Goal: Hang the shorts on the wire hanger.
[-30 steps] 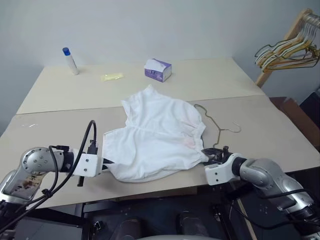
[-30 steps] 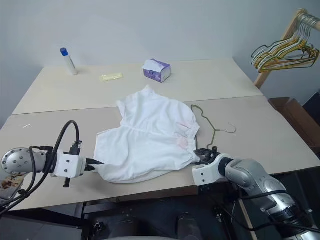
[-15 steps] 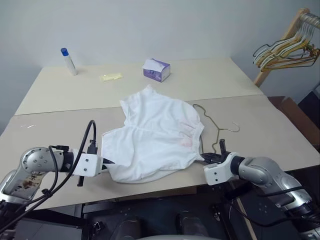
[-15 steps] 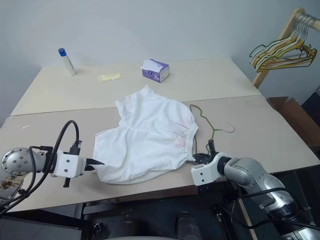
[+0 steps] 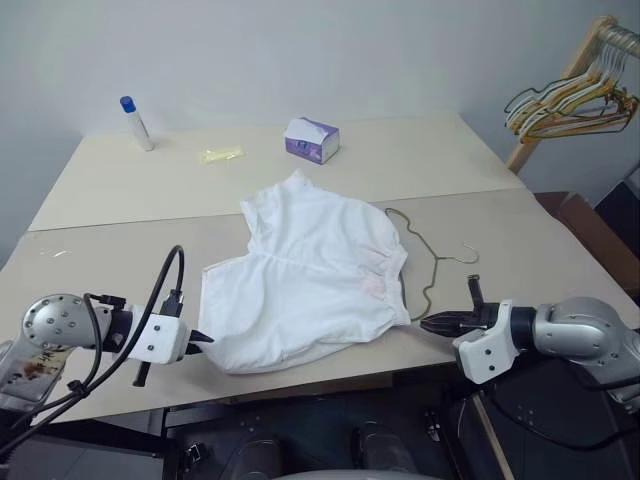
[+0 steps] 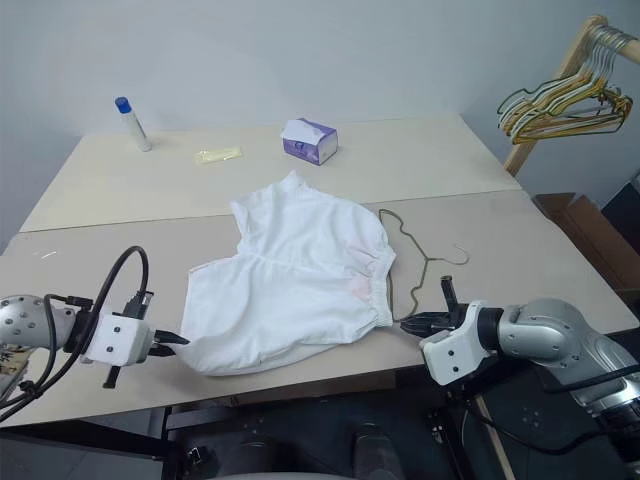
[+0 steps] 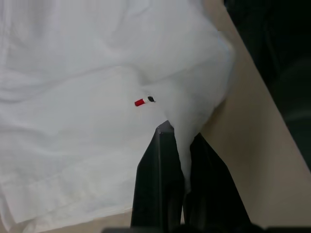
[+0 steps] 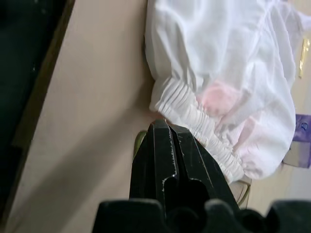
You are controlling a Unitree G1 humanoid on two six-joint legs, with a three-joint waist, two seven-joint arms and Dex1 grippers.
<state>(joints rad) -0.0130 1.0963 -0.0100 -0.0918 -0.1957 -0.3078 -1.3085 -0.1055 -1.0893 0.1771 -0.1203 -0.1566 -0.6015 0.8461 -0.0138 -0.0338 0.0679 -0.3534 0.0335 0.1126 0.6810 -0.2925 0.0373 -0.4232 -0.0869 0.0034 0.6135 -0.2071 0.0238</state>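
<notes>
The white shorts (image 5: 315, 275) lie spread on the near table, with a faint pink mark close to the elastic waist. Right of them lies the thin olive wire hanger (image 5: 437, 262), its lower end running under the waist corner. My left gripper (image 5: 205, 338) is shut on the shorts' near left corner; cloth sits pinched between its fingers (image 7: 163, 145). My right gripper (image 5: 425, 324) is shut, its tips just right of the gathered waistband corner (image 8: 194, 109) with hanger wire just beneath. Those tips pinch no cloth.
On the far table are a purple tissue box (image 5: 312, 139), a white bottle with a blue cap (image 5: 137, 123) and a small yellow packet (image 5: 222, 154). A wooden rack with a bunch of hangers (image 5: 570, 100) stands at the right. The table's front edge runs just under both grippers.
My right gripper has shut, and its arm has swung out to the right and risen a little, tips moving off the waist corner. The left gripper keeps its hold.
</notes>
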